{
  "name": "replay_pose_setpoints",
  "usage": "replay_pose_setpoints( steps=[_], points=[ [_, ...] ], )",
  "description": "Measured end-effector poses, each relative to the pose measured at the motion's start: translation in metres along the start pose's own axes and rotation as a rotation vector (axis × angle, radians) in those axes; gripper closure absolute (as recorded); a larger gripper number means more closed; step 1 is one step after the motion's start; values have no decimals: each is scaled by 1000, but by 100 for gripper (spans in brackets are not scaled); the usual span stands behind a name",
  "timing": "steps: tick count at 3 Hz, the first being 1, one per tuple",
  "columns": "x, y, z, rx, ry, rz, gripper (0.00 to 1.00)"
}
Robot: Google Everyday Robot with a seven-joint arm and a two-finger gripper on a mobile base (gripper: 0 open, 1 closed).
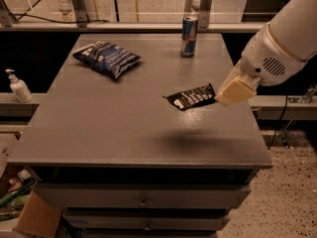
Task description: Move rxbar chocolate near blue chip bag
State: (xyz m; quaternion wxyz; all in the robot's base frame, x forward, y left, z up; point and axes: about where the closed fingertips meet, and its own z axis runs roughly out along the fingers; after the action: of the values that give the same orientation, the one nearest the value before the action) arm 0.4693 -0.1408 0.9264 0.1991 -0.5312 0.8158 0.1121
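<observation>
The rxbar chocolate [190, 97], a flat black wrapper with white lettering, hangs above the grey table [114, 128] right of centre, with its shadow on the top below it. My gripper [218, 97] comes in from the right on the white arm and is shut on the bar's right end. The blue chip bag [106, 58], dark blue with white print, lies at the table's far left, well away from the bar.
A blue-silver drink can [188, 36] stands upright at the table's far edge, behind the bar. A white pump bottle [19, 87] sits on a ledge to the left. A cardboard box [34, 217] lies on the floor at lower left.
</observation>
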Motion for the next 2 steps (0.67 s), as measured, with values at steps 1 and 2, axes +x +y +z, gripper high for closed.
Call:
replay_pose_setpoints(
  steps=[1,2],
  points=[
    [22,-6,26,2,90,-35,100],
    [-11,-13,75,1,100,-90,100]
  ],
)
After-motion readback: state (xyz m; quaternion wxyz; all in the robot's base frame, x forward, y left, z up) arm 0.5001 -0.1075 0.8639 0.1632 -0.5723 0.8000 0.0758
